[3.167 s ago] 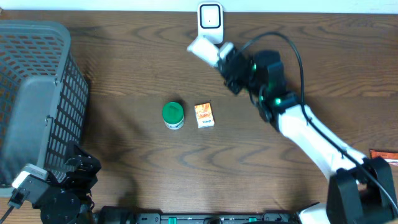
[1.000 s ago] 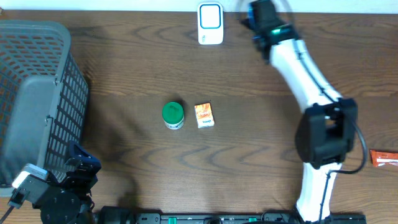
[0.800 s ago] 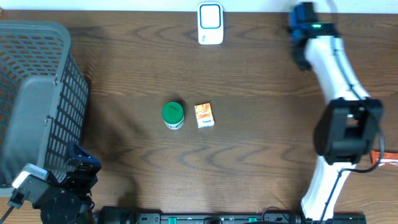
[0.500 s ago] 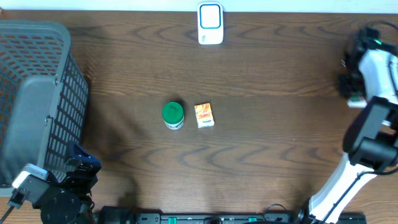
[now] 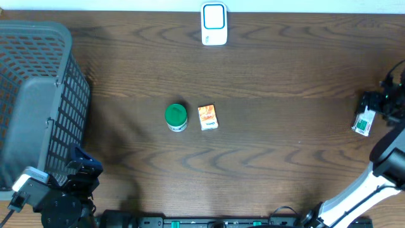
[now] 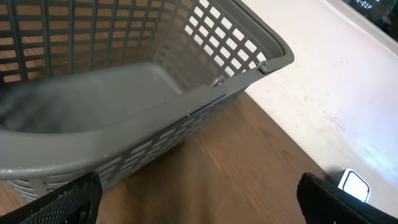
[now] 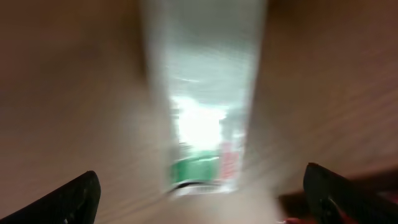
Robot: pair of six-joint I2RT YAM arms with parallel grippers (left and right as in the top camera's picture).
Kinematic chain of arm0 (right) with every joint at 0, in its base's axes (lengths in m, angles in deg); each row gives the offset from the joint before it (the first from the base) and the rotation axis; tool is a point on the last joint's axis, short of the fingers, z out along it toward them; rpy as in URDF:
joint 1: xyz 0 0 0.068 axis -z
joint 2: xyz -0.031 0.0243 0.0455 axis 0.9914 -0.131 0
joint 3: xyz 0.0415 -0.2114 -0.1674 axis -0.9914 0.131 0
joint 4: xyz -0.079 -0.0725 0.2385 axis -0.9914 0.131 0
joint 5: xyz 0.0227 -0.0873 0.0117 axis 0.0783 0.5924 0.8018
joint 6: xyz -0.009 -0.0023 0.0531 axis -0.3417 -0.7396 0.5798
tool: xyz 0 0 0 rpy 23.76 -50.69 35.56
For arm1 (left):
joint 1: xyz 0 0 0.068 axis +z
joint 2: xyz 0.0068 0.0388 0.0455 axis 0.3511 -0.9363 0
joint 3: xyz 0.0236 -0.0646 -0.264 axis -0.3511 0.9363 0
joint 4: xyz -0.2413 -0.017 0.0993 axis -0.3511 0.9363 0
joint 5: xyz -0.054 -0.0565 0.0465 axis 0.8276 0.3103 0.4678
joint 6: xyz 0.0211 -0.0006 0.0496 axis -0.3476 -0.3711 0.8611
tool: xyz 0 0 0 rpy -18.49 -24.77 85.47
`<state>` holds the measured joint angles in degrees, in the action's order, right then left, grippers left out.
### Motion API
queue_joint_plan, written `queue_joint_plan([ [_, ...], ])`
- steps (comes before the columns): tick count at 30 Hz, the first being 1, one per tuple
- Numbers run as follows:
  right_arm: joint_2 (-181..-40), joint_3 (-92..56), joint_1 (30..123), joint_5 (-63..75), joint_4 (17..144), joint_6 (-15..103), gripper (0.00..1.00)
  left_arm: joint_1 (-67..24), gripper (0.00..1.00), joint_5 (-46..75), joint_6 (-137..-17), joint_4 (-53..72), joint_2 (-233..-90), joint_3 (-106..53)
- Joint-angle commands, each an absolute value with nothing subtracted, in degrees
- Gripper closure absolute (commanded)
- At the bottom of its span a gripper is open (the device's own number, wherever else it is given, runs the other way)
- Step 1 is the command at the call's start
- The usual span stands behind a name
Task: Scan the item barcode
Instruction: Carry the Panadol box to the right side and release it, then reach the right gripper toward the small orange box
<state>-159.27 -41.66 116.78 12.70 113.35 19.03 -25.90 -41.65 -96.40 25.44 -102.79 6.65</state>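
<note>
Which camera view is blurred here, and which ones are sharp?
Right wrist view: strong motion blur, the white and green packet is smeared. Overhead view: sharp, green-lidded jar and orange box crisp. Left wrist view: grey basket in focus.

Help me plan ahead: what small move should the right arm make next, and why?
Probably lift the right gripper and swing it toward the orange box beside the green-lidded jar. Its fingers stand wide apart, and the white-and-green packet lies on the table at the right, seemingly let go.
</note>
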Motion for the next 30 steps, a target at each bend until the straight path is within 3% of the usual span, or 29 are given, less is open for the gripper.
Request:
queue_joint_plan([
  [1,-147.75,-44.70,112.78,-4.79,112.81,20.34,0.01,-25.70,0.02,-42.03,-96.45,25.40,-102.63,6.72],
  [9,-136.65,-44.68,93.80,-8.42,115.34,26.15,0.01,-25.70,0.02,-42.03,-96.45,25.40,-102.63,6.72],
  [18,-141.65,-41.20,66.68,-12.83,113.86,29.56,0.01,-25.70,0.02,-42.03,-96.45,25.40,-102.63,6.72],
  [24,-150.09,-39.63,55.51,-8.72,108.39,54.24,0.01,-25.70,0.02,-42.03,-96.45,25.40,-102.63,6.72],
  [30,-154.48,-39.65,52.15,-7.08,108.04,92.97,0.01,-25.70,0.02,-42.00,-96.45,25.40,-102.63,6.72],
])
